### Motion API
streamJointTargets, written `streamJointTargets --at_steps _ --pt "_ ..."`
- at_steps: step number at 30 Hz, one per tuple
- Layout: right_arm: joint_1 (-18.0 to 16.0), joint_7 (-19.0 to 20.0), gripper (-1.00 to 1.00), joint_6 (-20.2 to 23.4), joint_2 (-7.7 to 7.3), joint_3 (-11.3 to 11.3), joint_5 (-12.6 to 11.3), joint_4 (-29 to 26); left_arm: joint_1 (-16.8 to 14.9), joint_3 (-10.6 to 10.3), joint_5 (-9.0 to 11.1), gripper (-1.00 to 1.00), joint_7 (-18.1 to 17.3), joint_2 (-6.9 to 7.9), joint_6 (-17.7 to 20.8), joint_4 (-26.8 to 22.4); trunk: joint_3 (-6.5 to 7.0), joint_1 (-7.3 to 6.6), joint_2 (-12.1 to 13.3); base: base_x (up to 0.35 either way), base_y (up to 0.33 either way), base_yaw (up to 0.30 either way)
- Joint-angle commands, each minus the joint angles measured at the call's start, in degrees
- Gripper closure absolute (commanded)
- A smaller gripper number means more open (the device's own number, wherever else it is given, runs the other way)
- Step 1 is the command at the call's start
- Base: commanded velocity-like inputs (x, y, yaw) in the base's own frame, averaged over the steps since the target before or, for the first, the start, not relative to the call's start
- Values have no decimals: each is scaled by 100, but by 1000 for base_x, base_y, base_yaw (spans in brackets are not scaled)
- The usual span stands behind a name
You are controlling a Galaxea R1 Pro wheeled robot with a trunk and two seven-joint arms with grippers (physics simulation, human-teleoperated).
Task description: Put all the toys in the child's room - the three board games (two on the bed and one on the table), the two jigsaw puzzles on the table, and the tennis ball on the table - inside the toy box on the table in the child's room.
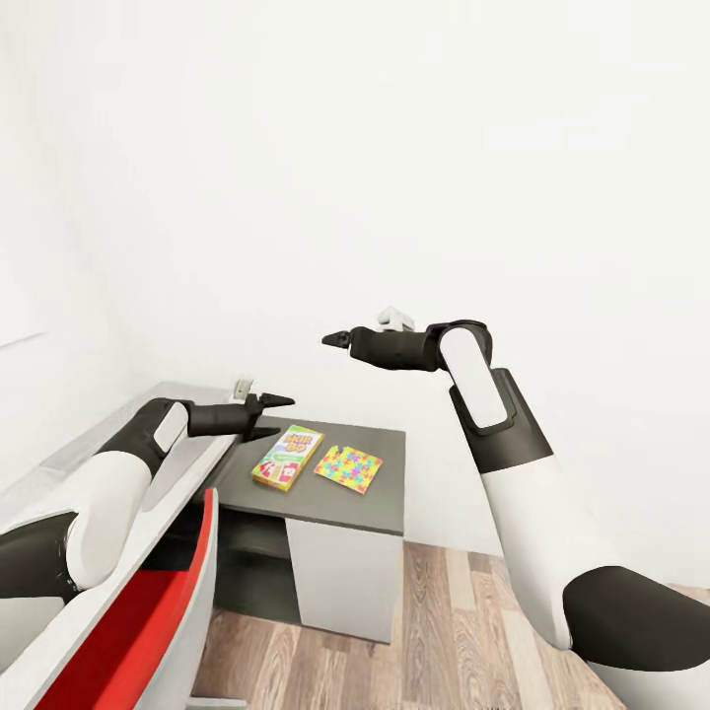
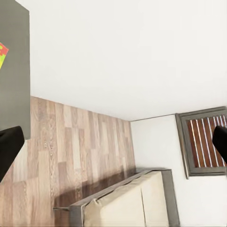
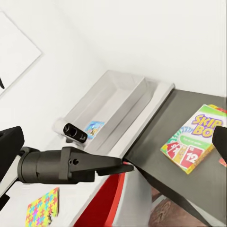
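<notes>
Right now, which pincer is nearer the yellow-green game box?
Left. The left pincer hovers just beside the game box; the right pincer hangs higher, farther off.

The table's (image 1: 380,498) dark side unit carries a yellow-green board game (image 1: 287,457) beside a jigsaw puzzle (image 1: 348,468).
</notes>
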Motion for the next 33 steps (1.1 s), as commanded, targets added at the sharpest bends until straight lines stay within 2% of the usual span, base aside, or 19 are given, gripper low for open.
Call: streamJointTargets --at_steps 1,9,13,17,20,26,30,33 --pt "-7 -60 -100 10 2 2 -58 9 -5 25 -27 -100 -25 0 20 1 -10 3 -14 -49 4 -260" --pt "-4 -60 -100 10 -37 -8 -58 152 7 21 -29 -100 -22 0 9 1 18 3 -14 -16 1 -265" --pt "-4 -50 -100 56 -95 -125 -64 173 12 24 -34 -100 -22 2 3 1 35 3 -14 -2 0 -268" --pt "-2 -45 -100 69 -241 -404 -75 163 14 25 -41 -100 -17 9 -5 1 53 3 -14 -1 0 -267" --pt "3 -43 -100 69 -422 -545 -81 168 15 25 -43 -100 -19 15 -8 1 67 3 -14 0 0 -262" --pt "152 -43 -100 69 -666 -608 -83 185 15 20 -45 -100 -16 22 -9 1 97 3 -14 0 0 -259" --pt "520 -42 -100 69 -908 -630 -77 189 32 12 -45 -100 -14 24 -9 1 117 3 -14 0 0 -258" --pt "765 -42 -100 69 -1029 -632 -72 192 52 9 -45 -100 -13 22 -9 1 133 3 -14 0 0 -257"
